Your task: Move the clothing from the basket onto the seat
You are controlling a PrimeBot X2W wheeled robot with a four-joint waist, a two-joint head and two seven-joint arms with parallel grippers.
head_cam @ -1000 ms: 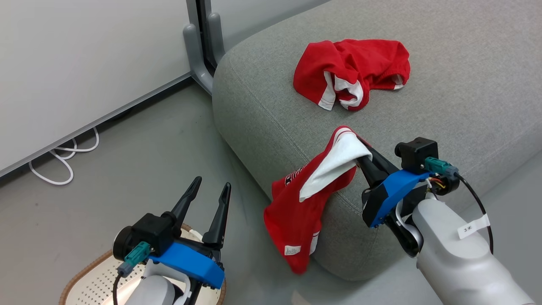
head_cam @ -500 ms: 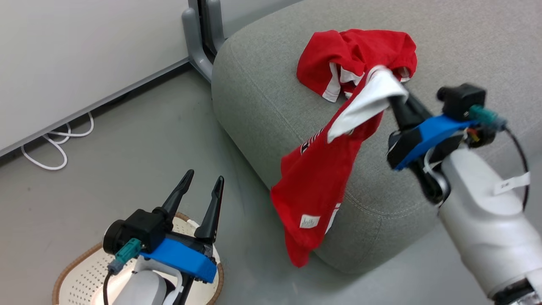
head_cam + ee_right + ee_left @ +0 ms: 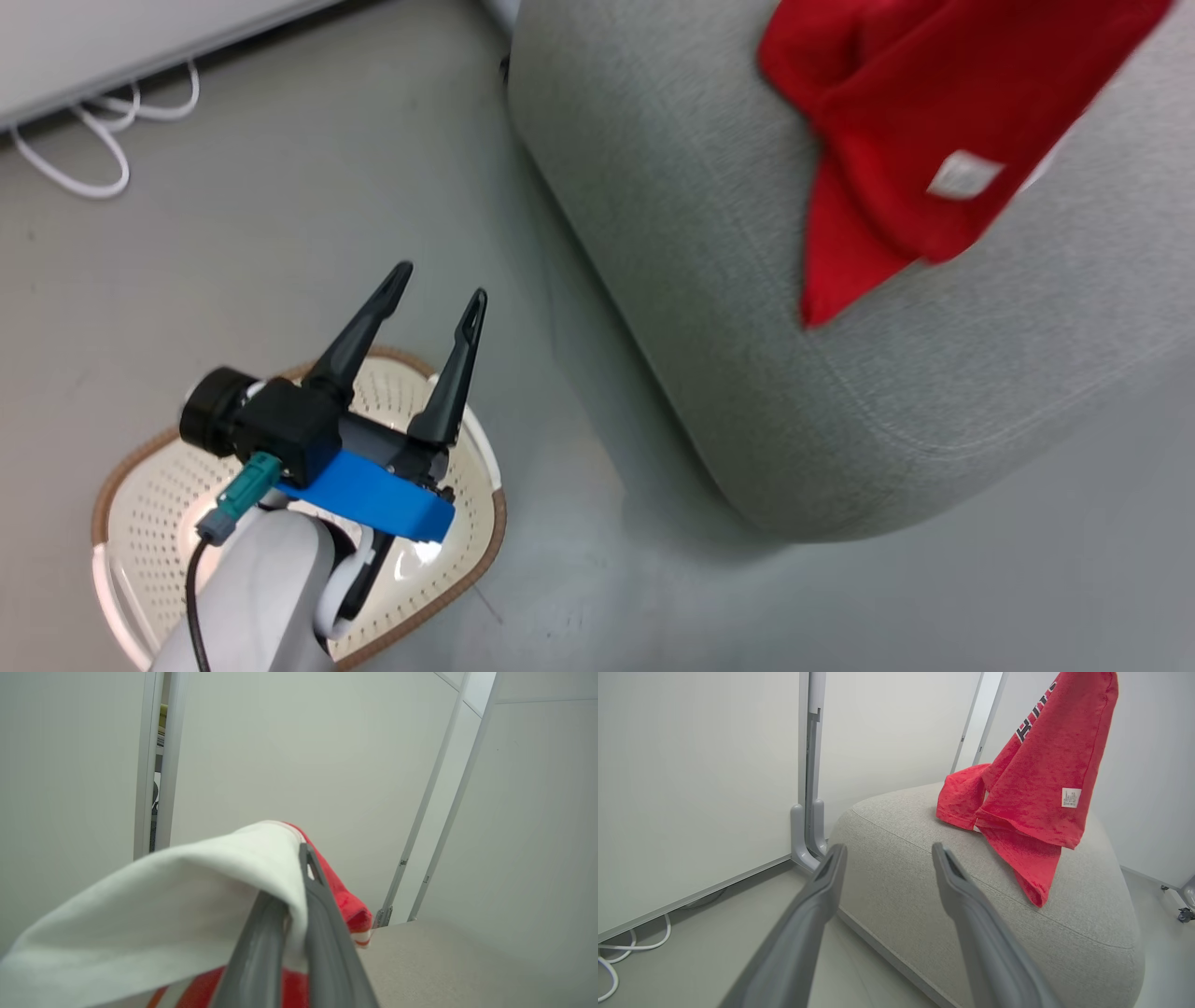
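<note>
— Head view?
— My left gripper (image 3: 441,284) is spread wide and holds nothing, above the basket (image 3: 140,504) on the floor. A red garment (image 3: 878,140), blurred, hangs over the corner of the seat (image 3: 653,233).
— Left wrist?
— Both fingers are apart. The red garment dangles over the seat, its label (image 3: 1071,798) facing me. A second garment (image 3: 962,800) lies crumpled on the cushion behind it.
— Right wrist?
— My right gripper (image 3: 294,877) is clamped on the red garment's white panel.

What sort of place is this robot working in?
Probably an office or test room, not a home: plain white partition panels on grey feet, a bare grey floor with loose white cables, and one large grey fabric seat.
</note>
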